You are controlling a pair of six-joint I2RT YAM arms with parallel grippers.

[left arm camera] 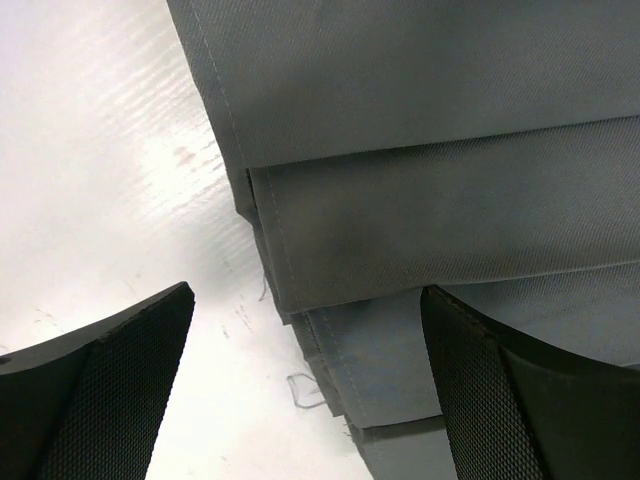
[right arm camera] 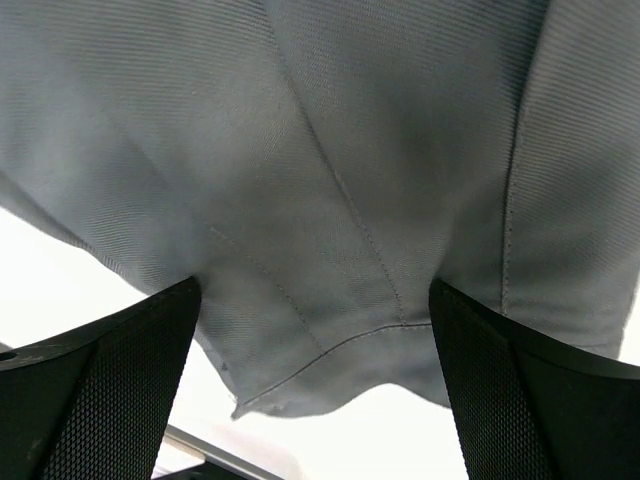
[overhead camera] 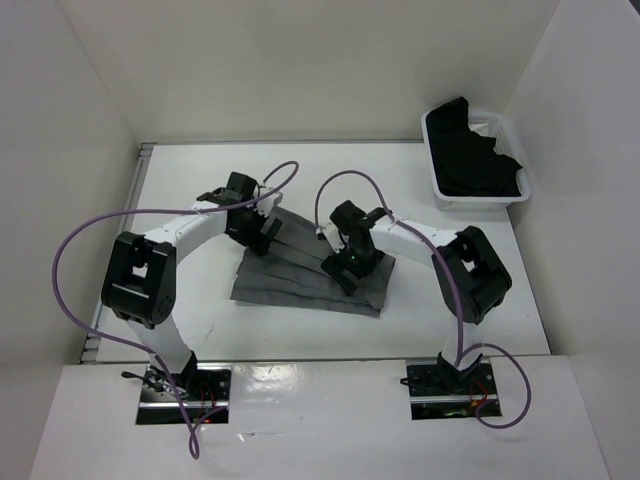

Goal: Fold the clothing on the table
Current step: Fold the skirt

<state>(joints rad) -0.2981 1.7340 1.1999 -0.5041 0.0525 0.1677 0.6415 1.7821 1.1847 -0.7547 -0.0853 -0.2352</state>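
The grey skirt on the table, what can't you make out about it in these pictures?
Top view: the left gripper and right gripper cover parts of the skirt, so its full outline is hidden.
Left wrist view: only one layered corner shows; the frame cuts off the rest.
Right wrist view: fabric fills most of the frame; whether the fingertips touch it cannot be told.

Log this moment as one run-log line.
grey skirt: lying on table, ungripped | left gripper: open, above its edge | right gripper: open, above it
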